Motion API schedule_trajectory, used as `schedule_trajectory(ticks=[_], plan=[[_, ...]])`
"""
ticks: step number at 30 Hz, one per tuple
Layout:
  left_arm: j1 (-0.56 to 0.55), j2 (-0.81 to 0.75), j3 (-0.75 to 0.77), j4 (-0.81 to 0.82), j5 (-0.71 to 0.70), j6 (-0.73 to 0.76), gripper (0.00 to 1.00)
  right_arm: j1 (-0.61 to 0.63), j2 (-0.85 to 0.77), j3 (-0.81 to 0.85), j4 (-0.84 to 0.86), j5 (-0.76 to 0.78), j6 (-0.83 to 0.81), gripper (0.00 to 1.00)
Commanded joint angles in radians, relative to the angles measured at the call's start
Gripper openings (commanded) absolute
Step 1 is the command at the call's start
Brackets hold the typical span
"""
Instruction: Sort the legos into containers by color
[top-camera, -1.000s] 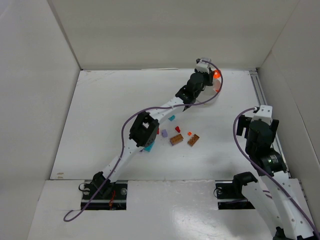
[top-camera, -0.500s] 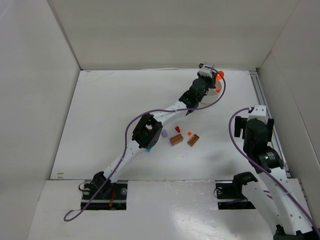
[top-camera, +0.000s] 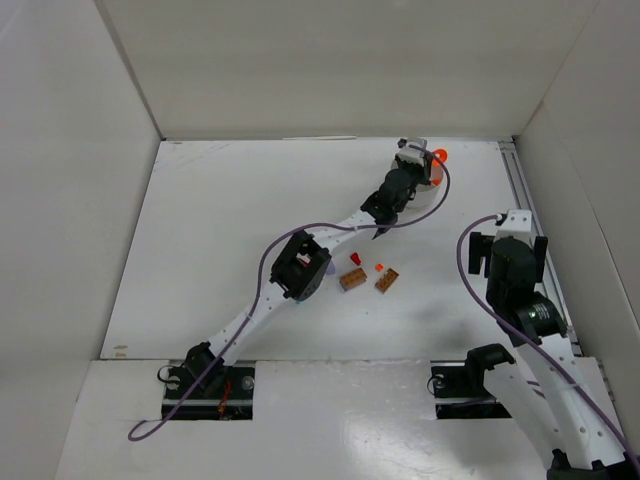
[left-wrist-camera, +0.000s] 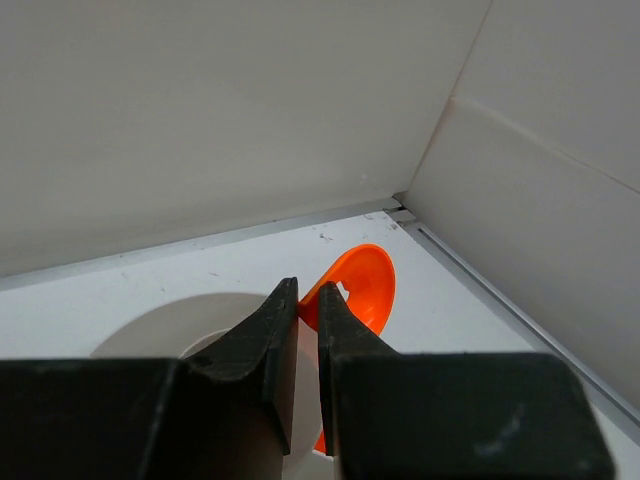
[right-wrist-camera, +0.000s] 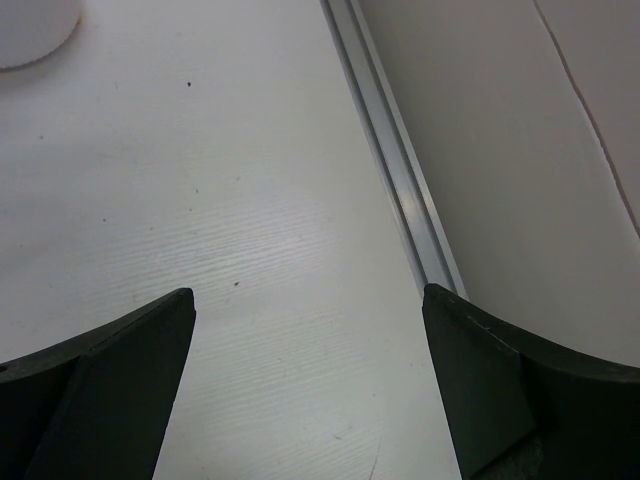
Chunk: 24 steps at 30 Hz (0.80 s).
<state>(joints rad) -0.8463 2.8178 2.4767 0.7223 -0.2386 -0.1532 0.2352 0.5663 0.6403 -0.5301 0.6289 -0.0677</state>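
Note:
My left gripper (top-camera: 425, 156) reaches to the far right corner and is shut on a thin orange dish-shaped piece (top-camera: 441, 155). In the left wrist view the jaws (left-wrist-camera: 308, 296) pinch the edge of this orange piece (left-wrist-camera: 362, 288) above the round white tub (left-wrist-camera: 165, 325). The arm mostly hides the tub (top-camera: 433, 182) in the top view. Two brown bricks (top-camera: 351, 280) (top-camera: 387, 280), a red piece (top-camera: 355, 258) and a tiny orange piece (top-camera: 379, 267) lie mid-table. A purple piece (top-camera: 328, 270) peeks from under the left arm. My right gripper (top-camera: 517, 226) is open and empty over bare table (right-wrist-camera: 310, 300).
White walls close in the table at the back and on both sides. A metal rail (top-camera: 520, 190) runs along the right edge and also shows in the right wrist view (right-wrist-camera: 400, 190). The tub's rim (right-wrist-camera: 30, 25) shows at the top left of that view.
My left arm has sunk slightly near the far right corner, still holding the orange piece. The right arm shifted slightly left, then held still.

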Motion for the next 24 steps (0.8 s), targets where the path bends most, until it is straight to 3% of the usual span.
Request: schedule_trajectory(ticks=[1, 4, 5, 6, 13, 19, 22, 24], plan=[[0.0, -0.006, 0.068, 0.098, 0.007, 0.012, 0.0, -0.004, 0.007, 0.004, 0.053, 0.008, -0.007, 1.0], [0.0, 0.003, 0.068, 0.098, -0.004, 0.012, 0.02, -0.004, 0.007, 0.004, 0.053, 0.008, -0.007, 1.0], [0.0, 0.003, 0.068, 0.098, -0.004, 0.012, 0.08, -0.004, 0.007, 0.004, 0.053, 0.008, -0.007, 1.0], [0.0, 0.003, 0.068, 0.098, -0.004, 0.012, 0.24, -0.004, 0.007, 0.004, 0.053, 0.008, -0.007, 1.0], [0.0, -0.034, 0.034, 0.108, -0.016, 0.012, 0.27, -0.004, 0.017, 0.004, 0.053, 0.008, -0.017, 1.0], [0.0, -0.127, -0.045, 0.135, -0.016, 0.034, 0.39, -0.004, 0.026, 0.004, 0.071, -0.005, -0.037, 1.0], [0.0, -0.191, -0.074, 0.109, -0.016, 0.034, 0.48, -0.004, 0.026, 0.004, 0.081, -0.014, -0.058, 1.0], [0.0, -0.243, -0.12, 0.109, -0.016, 0.034, 0.61, -0.004, 0.017, -0.005, 0.108, -0.043, -0.087, 1.0]])
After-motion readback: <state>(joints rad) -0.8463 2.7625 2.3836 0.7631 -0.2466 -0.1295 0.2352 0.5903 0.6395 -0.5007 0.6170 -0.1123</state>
